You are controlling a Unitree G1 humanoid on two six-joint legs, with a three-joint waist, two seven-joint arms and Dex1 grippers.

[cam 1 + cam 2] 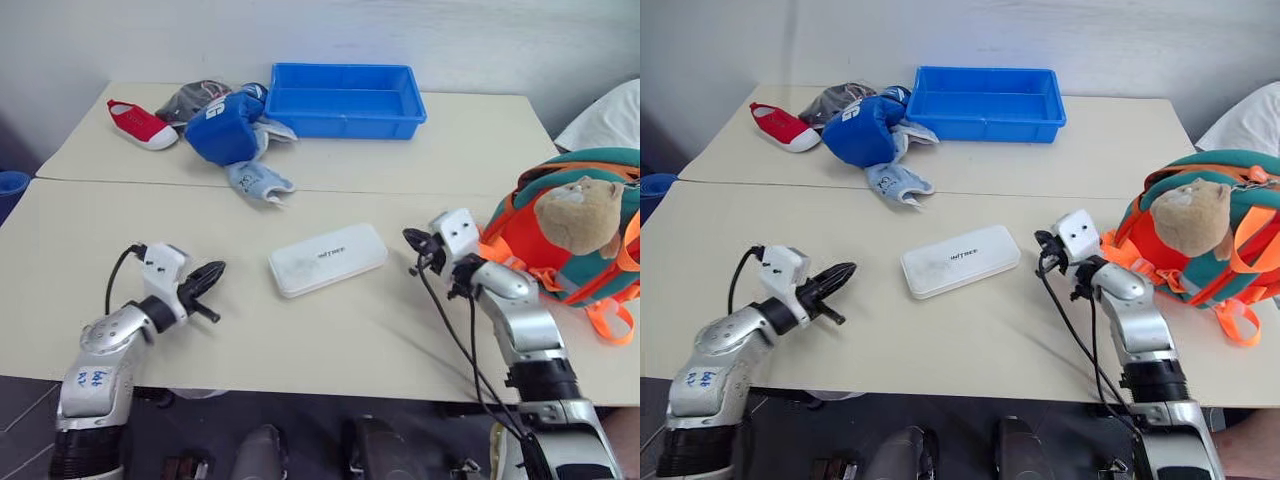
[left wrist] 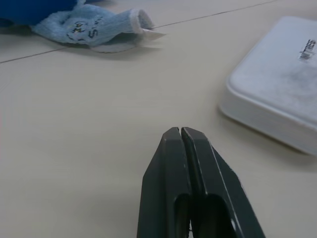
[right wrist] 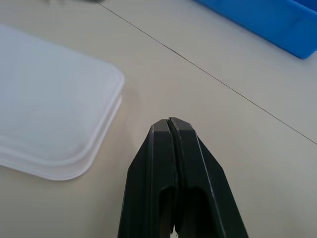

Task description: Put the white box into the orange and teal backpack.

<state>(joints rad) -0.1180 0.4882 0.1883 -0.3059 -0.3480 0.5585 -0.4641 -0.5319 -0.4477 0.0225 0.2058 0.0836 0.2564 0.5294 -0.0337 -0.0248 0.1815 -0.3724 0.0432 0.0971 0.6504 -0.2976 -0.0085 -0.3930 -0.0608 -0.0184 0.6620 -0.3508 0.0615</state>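
White box (image 1: pixel 327 258): flat on the table (image 1: pixel 300 330), between both grippers, untouched.
Left gripper (image 1: pixel 212 272): beside the box — fingers pressed together.
Right gripper (image 1: pixel 418 243): likewise.
Backpack (image 1: pixel 570 225): beyond the right gripper.
Risk: closed fingers may shove the box — it skids away.

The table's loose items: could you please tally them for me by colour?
Blue: 3 (tray, fabric bag, pale blue sock)
White: 1 (white box)
Red: 1 (shoe)
Grey: 1 (cap)
Orange and teal: 1 (backpack)
Total: 7
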